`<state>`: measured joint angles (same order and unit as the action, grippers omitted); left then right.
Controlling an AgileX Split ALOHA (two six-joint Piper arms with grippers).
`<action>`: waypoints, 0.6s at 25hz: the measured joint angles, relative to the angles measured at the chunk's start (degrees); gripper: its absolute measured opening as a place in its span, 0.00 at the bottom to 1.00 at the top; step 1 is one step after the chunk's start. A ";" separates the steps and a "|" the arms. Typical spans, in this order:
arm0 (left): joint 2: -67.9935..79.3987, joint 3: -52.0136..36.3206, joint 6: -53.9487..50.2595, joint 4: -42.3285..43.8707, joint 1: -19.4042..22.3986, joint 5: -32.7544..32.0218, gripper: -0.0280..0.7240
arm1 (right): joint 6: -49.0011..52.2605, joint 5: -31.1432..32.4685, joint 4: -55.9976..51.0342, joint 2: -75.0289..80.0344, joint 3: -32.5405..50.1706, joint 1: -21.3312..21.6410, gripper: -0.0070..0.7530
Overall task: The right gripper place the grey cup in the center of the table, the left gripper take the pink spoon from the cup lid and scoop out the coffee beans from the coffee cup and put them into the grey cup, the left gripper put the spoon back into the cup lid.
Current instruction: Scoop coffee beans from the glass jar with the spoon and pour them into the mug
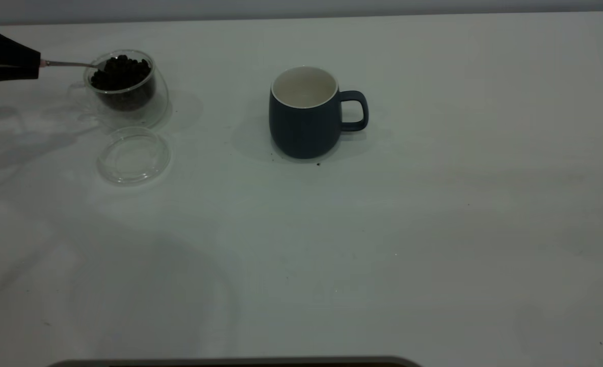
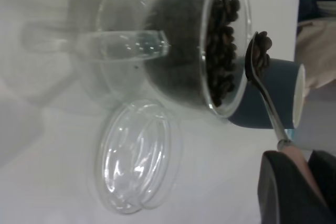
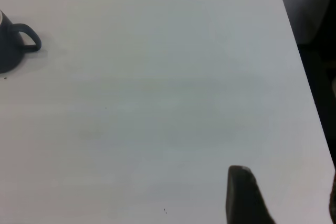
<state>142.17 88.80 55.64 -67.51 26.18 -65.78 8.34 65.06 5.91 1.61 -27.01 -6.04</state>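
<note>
Pinched in the black left gripper (image 2: 296,182), the pink-handled metal spoon (image 2: 262,85) is loaded with dark coffee beans (image 2: 261,42) at the clear glass cup (image 1: 125,86); a level carry right to the blue-grey mug (image 1: 306,114) is needed.

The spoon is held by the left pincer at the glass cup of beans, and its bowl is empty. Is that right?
Not quite. The spoon already carries beans in its bowl, as the left wrist view shows. The left pincer does hold it at the glass cup.
</note>
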 joint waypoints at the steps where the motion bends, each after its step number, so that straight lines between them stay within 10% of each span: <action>1: 0.00 0.00 0.00 -0.45 0.00 -0.01 0.18 | 0.00 0.00 0.00 0.00 0.00 0.00 0.56; 15: 0.00 0.05 -0.18 -2.03 0.00 -0.17 0.18 | 0.00 0.00 0.00 0.00 0.00 0.00 0.56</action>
<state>142.17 88.85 55.46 -69.53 26.18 -65.95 8.34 65.06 5.91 1.61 -27.01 -6.04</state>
